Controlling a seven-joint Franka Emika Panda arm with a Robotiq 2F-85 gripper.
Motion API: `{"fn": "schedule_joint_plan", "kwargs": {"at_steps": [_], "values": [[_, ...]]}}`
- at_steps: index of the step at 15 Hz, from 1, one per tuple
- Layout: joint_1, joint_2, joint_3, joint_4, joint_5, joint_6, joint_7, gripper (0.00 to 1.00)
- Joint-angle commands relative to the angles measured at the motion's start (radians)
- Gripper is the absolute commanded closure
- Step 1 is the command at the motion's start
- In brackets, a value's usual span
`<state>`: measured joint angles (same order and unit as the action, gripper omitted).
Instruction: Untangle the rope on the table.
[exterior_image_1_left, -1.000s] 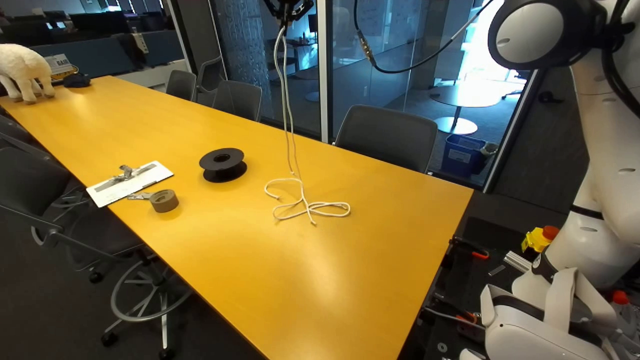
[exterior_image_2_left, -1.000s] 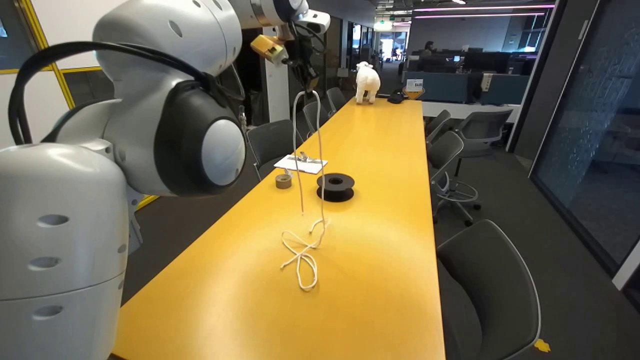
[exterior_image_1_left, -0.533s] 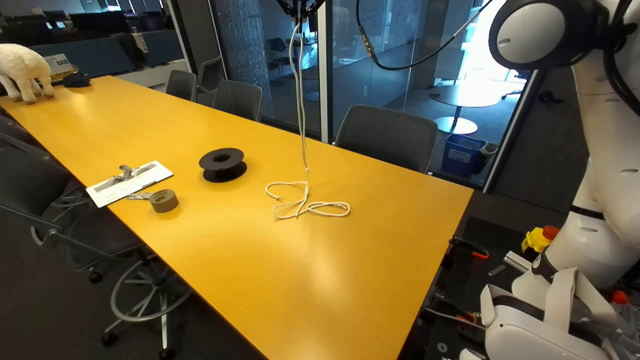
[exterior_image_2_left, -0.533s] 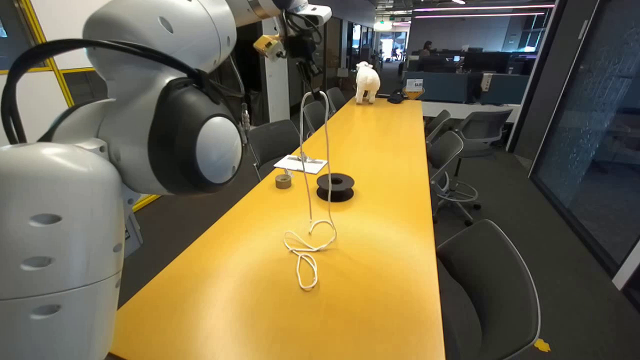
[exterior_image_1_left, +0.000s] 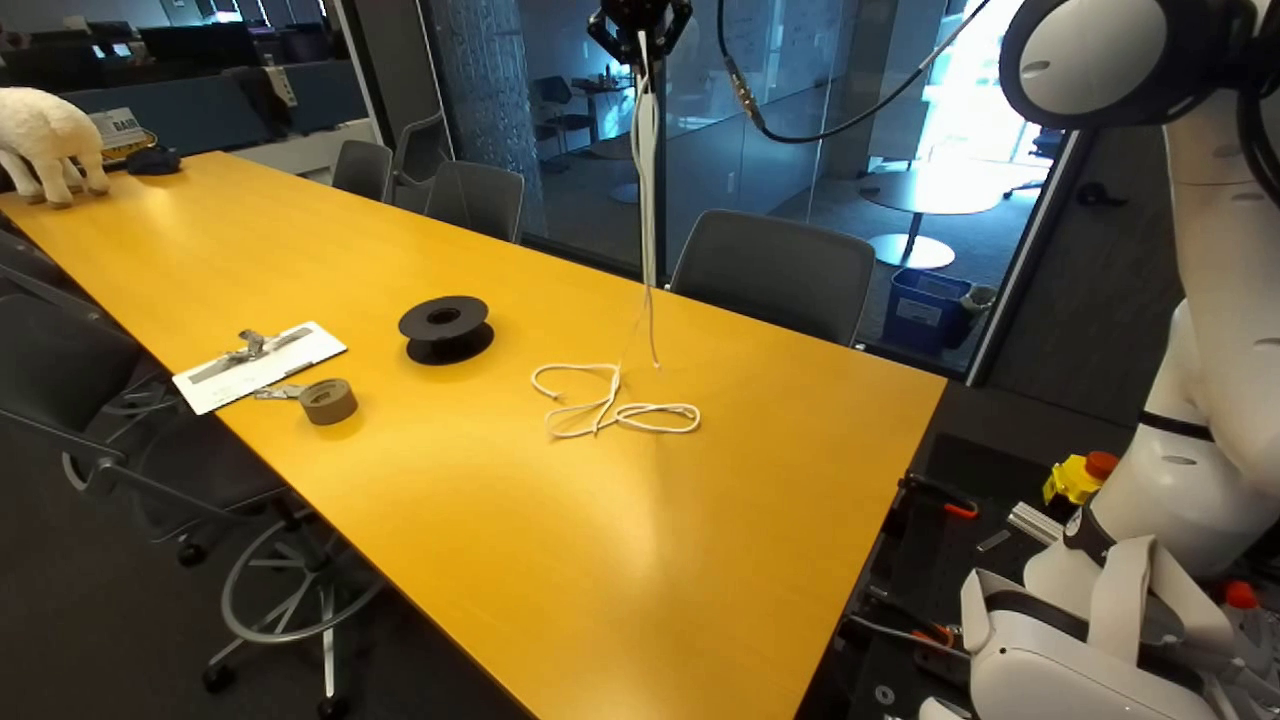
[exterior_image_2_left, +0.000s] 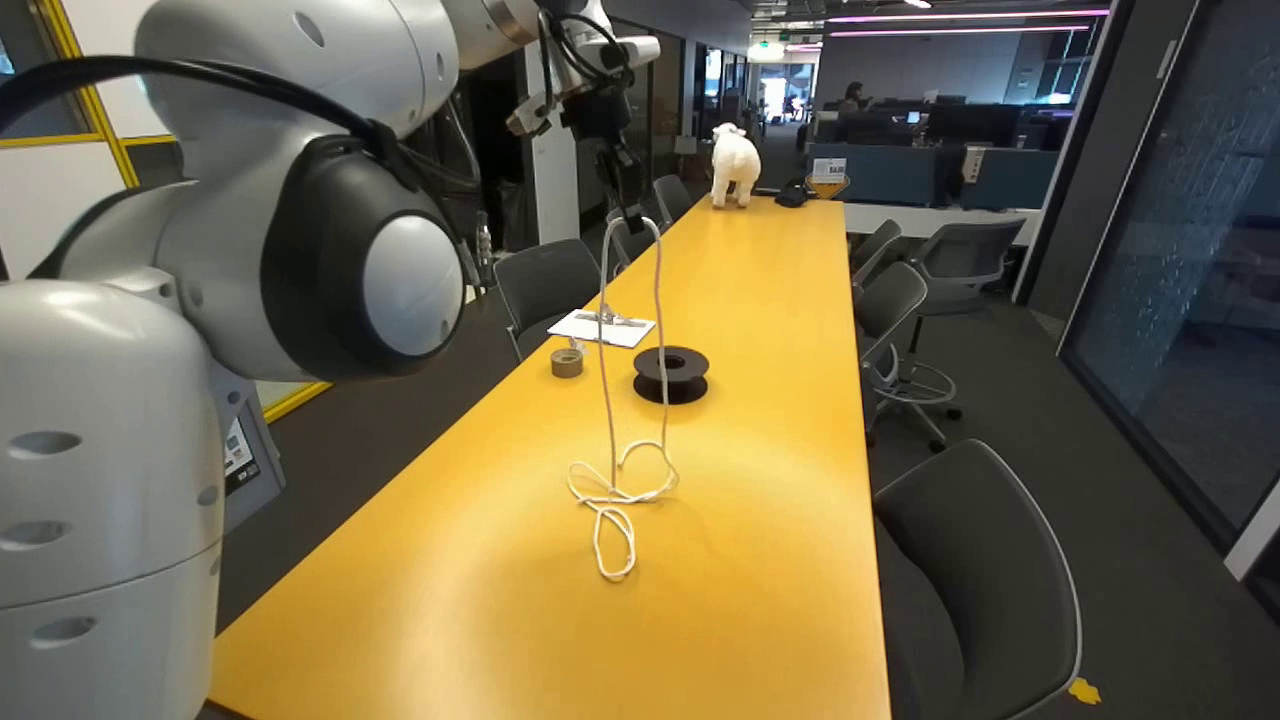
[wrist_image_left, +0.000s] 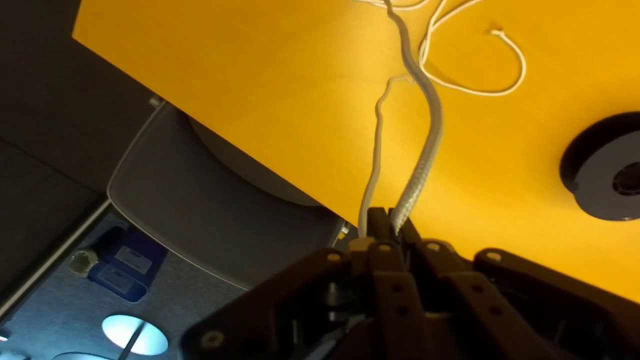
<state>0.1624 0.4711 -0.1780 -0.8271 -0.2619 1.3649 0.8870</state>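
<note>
The cream rope hangs from my gripper in two strands, seen in both exterior views (exterior_image_1_left: 645, 180) (exterior_image_2_left: 605, 370). My gripper (exterior_image_1_left: 643, 60) is high above the table (exterior_image_1_left: 640, 560) and shut on the rope; it also shows in the other viewpoints (exterior_image_2_left: 632, 222) (wrist_image_left: 389, 217). One strand ends in a free tip (exterior_image_1_left: 656, 363) near the table top; I cannot tell if it touches. The second strand runs down to loose, crossing loops (exterior_image_1_left: 660, 408) on the table. In the wrist view the rope (wrist_image_left: 432, 115) enters between the fingertips and another strand comes down beside them.
A black spool (exterior_image_1_left: 445, 330) stands beyond the loops. A brown tape roll (exterior_image_1_left: 328, 401) and a white clipboard (exterior_image_1_left: 258, 366) lie near the table's long edge. A chair (exterior_image_1_left: 770, 270) stands against the table. A white plush animal (exterior_image_2_left: 735, 168) is at the far end.
In an exterior view my gripper has moved right and slightly lower, carrying the hanging strands. A cord tip that stuck out from the loops has drawn back into them.
</note>
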Motion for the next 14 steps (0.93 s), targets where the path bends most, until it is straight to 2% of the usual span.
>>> {"fn": "schedule_joint_plan", "kwargs": {"at_steps": [1,6,10,11,14], "values": [[-0.004,-0.102,0.002,-0.228,-0.012,0.031,-0.040,0.98],[-0.065,-0.170,-0.006,-0.484,-0.001,0.073,-0.137,0.98],[-0.141,-0.243,-0.021,-0.689,0.010,0.173,-0.234,0.98],[-0.179,-0.261,-0.003,-0.738,0.005,0.199,-0.258,0.98],[-0.244,-0.326,-0.013,-0.896,0.015,0.284,-0.384,0.98]]}}
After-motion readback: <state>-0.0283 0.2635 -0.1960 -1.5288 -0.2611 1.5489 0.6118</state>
